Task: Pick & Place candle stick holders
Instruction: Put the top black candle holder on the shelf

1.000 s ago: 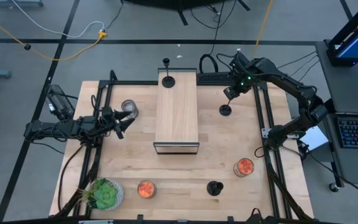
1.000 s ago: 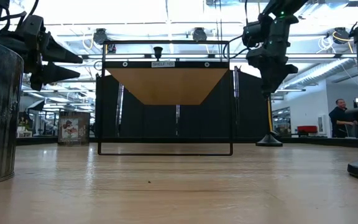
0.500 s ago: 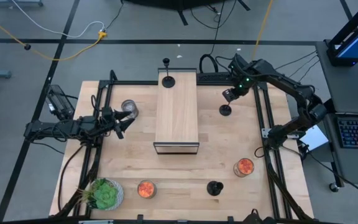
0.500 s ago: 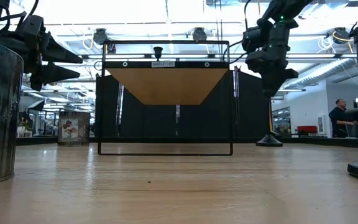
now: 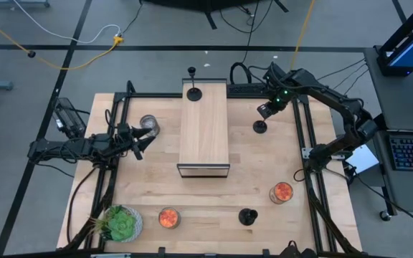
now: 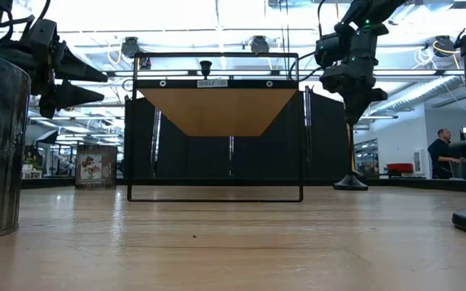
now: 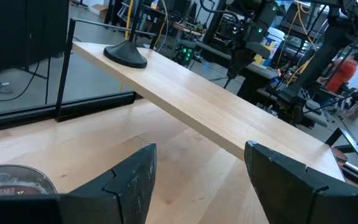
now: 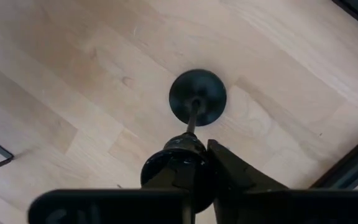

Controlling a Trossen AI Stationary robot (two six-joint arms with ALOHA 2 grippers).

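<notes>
Table [image 5: 214,193]: pale wood planks, matte grain, framed by black metal rails. A raised wooden shelf [image 5: 203,129] on a thin black wire frame stands at table centre, running near to far; in the low view its underside is a tan trapezoid [image 6: 217,109].

Candle stick holders, all matte black, each with a round flat base:
- Tall one on the table [image 5: 260,127], right of the shelf toward the far side. The right wrist view looks straight down on it [image 8: 197,93]: disc base, thin stem, small cup at top. In the low view the base sits on the table [image 6: 351,183].
- One on the shelf [image 5: 193,92], at its far end; the low view shows only its cup [image 6: 205,67] above the shelf edge; the left wrist view shows its flared base [image 7: 125,56].
- Squat one [image 5: 247,216] near the front edge, between two jars.

Right gripper [image 5: 264,110]: directly above the tall holder on the table. In the right wrist view its dark fingers [image 8: 229,168] sit close around the cup at the stem top; contact looks likely, but whether they clamp it cannot be told.

Left gripper [image 5: 140,143]: left of the shelf, above the table, fingers [image 7: 132,180] spread wide, holding nothing. A dull metal tin [image 5: 149,125] stands just beyond it.

Other items along the near side: a green leafy plant [image 5: 120,223] in a pot at near left; two clear jars with orange contents, one [image 5: 168,218] near centre, one [image 5: 281,192] to the right.
</notes>
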